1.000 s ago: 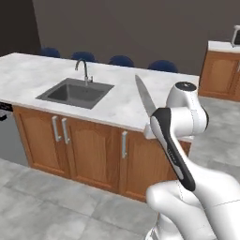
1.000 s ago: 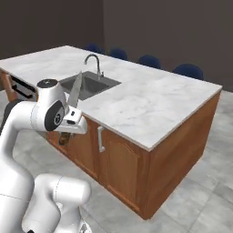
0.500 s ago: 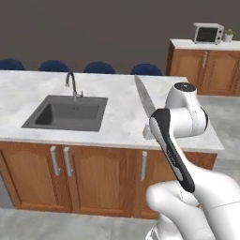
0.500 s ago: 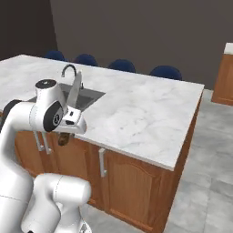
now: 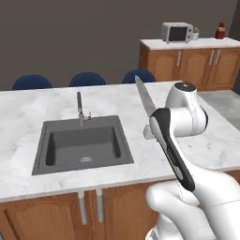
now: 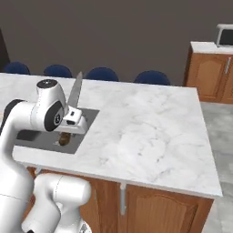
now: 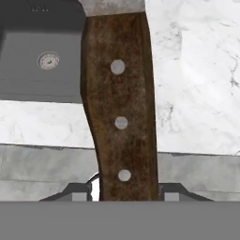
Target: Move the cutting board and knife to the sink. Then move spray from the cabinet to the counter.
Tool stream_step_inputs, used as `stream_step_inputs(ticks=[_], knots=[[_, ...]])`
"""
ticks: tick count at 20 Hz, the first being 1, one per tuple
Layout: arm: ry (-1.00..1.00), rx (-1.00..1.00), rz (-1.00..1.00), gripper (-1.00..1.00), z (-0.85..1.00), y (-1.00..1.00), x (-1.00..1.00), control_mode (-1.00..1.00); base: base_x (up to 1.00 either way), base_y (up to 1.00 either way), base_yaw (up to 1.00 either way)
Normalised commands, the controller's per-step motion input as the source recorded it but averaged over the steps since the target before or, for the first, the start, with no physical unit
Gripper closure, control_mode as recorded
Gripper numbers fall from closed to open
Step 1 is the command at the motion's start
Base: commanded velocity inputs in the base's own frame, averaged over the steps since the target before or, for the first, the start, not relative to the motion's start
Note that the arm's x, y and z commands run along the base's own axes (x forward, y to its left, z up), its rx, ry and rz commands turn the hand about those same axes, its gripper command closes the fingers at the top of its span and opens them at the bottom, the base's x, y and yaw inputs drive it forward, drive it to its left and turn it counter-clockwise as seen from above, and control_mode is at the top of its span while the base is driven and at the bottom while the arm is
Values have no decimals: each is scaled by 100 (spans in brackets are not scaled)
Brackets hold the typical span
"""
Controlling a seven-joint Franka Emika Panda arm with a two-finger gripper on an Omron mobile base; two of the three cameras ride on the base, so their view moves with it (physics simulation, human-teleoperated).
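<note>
The end effector point(image 6: 68, 132) was clenched on the knife point(image 5: 145, 98). In the hand view, the two finger tips sat on either side of the dark brown handle point(image 7: 119, 108), which carried three silver rivets in a line. The blade point(image 6: 74, 94) pointed upward and leaned slightly away from the arm. In the right base view, the butt of the handle point(image 6: 64, 139) projected below the end effector.

The knife was held in the air above the white marble worktop point(image 5: 206, 140), just beside the right edge of the sink point(image 5: 82, 144). In the right base view, the end effector hung over the near right corner of the sink point(image 6: 41, 136). The hand view showed the grey basin point(image 7: 40, 56) with its round drain point(image 7: 48, 60) to one side of the handle and marble worktop point(image 7: 197, 70) to the other.

The sink was a dark grey rectangular basin set into the worktop. A slim faucet point(image 5: 79, 107) stood at its far edge. The basin interior visible in the left base view held no items other than the drain point(image 5: 86, 160).

Blue chairs point(image 5: 88, 78) stood along the far side of the worktop. A second run of wooden units point(image 5: 192, 63) stood in the background, carrying a microwave point(image 5: 177, 32) and a small red item point(image 5: 220, 31).
</note>
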Motion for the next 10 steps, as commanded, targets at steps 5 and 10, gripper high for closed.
stream_step_inputs(ticks=[5, 10], knots=[[0, 0, 0, 100, 0, 0, 0, 100, 17, 100, -43], [0, 0, 0, 100, 0, 0, 0, 100, 8, 75, -38]])
